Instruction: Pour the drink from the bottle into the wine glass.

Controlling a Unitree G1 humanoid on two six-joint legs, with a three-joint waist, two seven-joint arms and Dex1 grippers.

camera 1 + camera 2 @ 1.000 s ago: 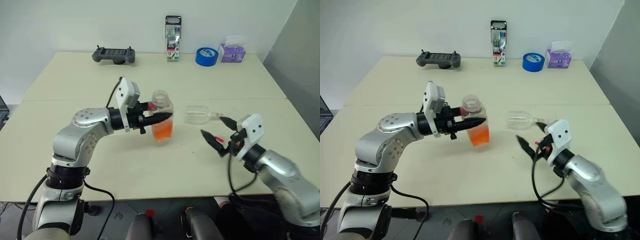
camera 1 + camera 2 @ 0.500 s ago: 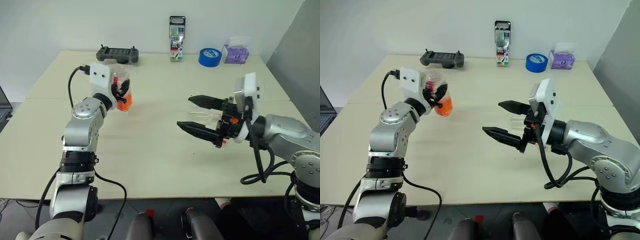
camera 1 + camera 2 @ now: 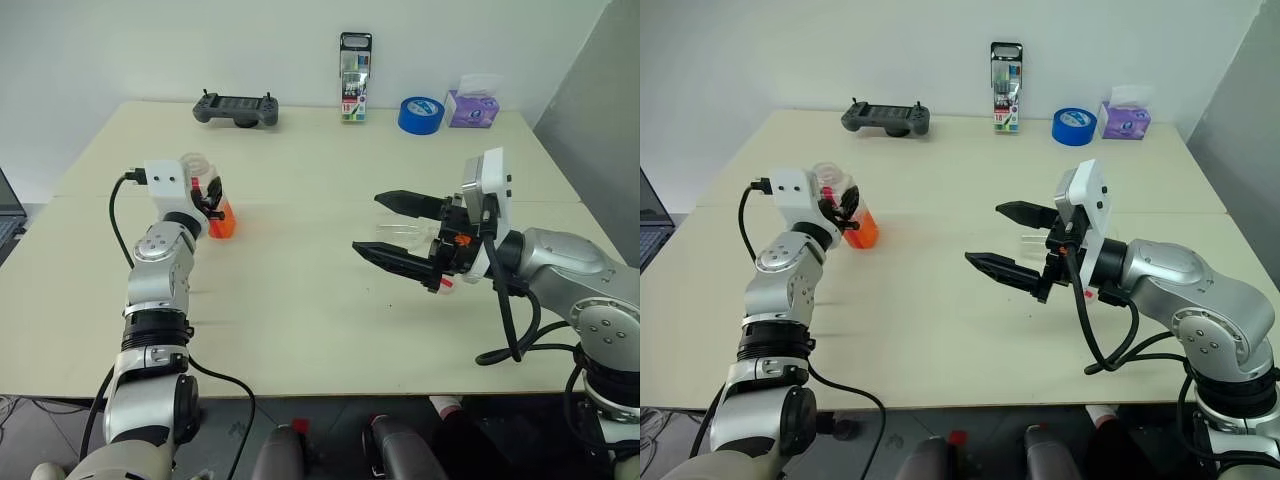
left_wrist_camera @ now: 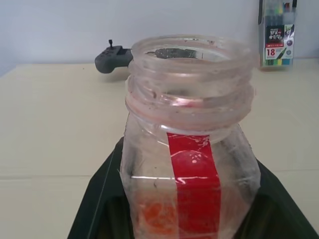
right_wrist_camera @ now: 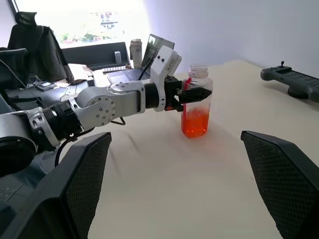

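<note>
My left gripper [image 3: 845, 212] pinches the bottle [image 3: 846, 210] at its waist and holds it upright, well out to my left. The bottle has no cap; its mouth is open, and the orange drink [image 5: 194, 122] fills only the lower part of it. The bottle looks close to the table [image 3: 300, 290] surface, but I cannot tell if it touches.

My right gripper [image 3: 390, 228] is spread wide, its two black fingers [image 3: 385, 262] pointing across toward the left. The wine glass [image 3: 408, 238] sits just behind these fingers, between them, and seems to lie on its side; the gripper does not hold it. I cannot see any drink in the glass.

I judge that the pouring is not done. The glass must be taken and held upright, then the bottle brought over and tilted.
</note>
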